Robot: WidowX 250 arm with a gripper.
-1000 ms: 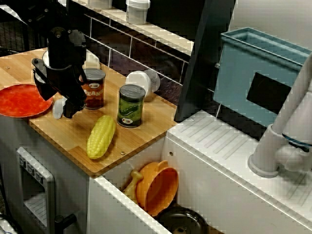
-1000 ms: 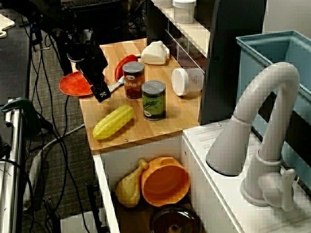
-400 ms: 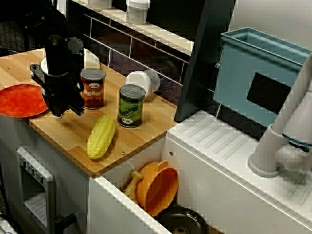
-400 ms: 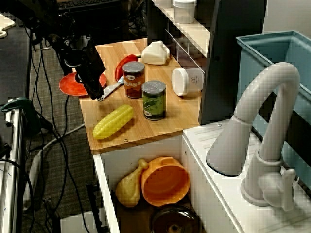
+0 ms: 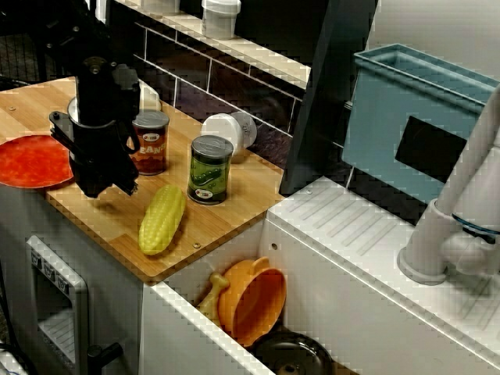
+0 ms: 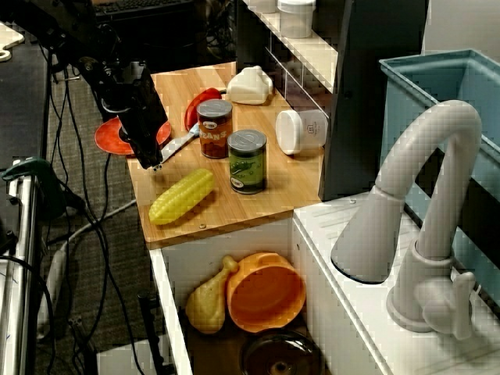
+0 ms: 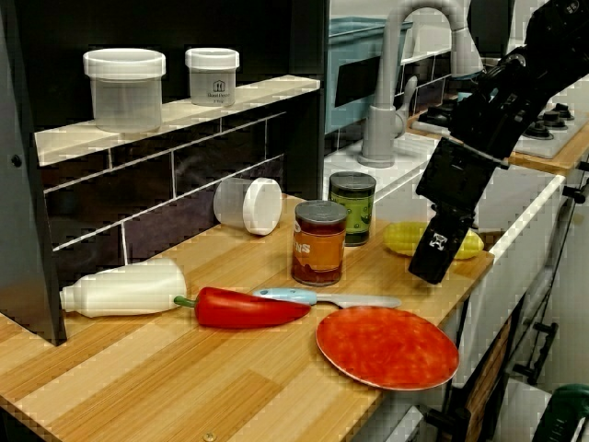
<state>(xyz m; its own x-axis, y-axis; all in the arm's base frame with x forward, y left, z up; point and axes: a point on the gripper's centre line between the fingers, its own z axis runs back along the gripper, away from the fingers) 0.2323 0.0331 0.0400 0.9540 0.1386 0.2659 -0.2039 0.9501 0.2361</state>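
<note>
Over the counter (image 5: 117,228) beside the corn (image 5: 162,219), the jaws hover, possibly clenched, I cannot tell.

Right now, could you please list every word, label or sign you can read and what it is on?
None reads clearly.
Brown can: white capitals, too blurred.
Green can: label print too small.
Shelf jar: small logo and print, blurred.
Gripper: square black-and-white marker, no words.

A mock kitchen: wooden counter (image 5: 226,211), tiled backsplash (image 7: 166,198), sink (image 6: 195,262) with faucet (image 6: 426,195), stove burners (image 7: 552,118), toy corn (image 5: 162,219).
</note>
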